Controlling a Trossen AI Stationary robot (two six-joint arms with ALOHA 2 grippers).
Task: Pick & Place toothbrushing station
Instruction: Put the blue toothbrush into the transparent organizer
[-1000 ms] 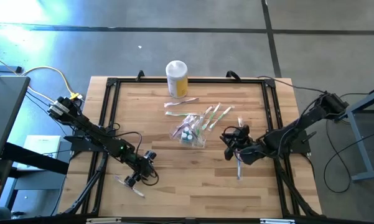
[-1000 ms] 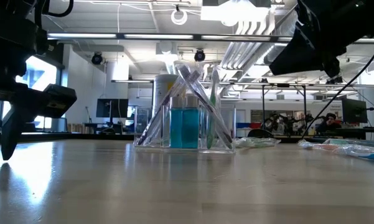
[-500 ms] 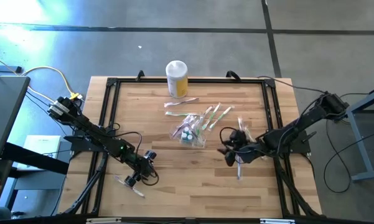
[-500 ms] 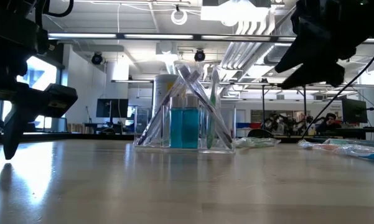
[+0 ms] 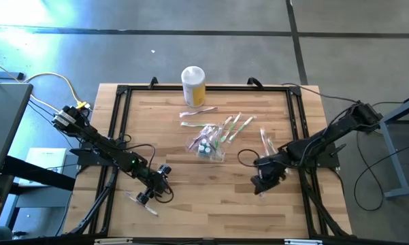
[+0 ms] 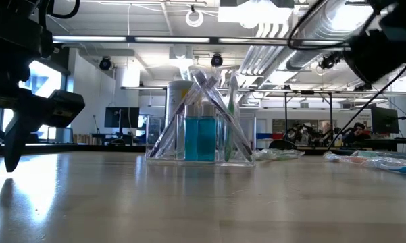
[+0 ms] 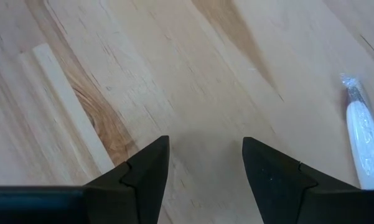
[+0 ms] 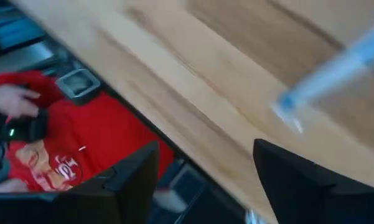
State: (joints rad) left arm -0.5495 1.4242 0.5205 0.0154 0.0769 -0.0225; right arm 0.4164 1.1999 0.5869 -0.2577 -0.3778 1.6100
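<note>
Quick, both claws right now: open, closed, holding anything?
Left claw: open, empty, above bare wood.
Right claw: open, holding nothing.

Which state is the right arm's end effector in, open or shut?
Open: the right end effector shows two dark fingers apart, bare table between, nothing held.

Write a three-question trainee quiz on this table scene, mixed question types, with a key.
1. True or false: the yellow jar stands at the table's far edge, apart from the clear container.
2. Which pincer has a wrapped toothbrush lying on the wood close by it? A) left pincer B) neither
3. Fill in: in its own wrist view, the right pincer is ____, with nothing between its fingers.

Key: 1 true; 2 A; 3 open
</note>
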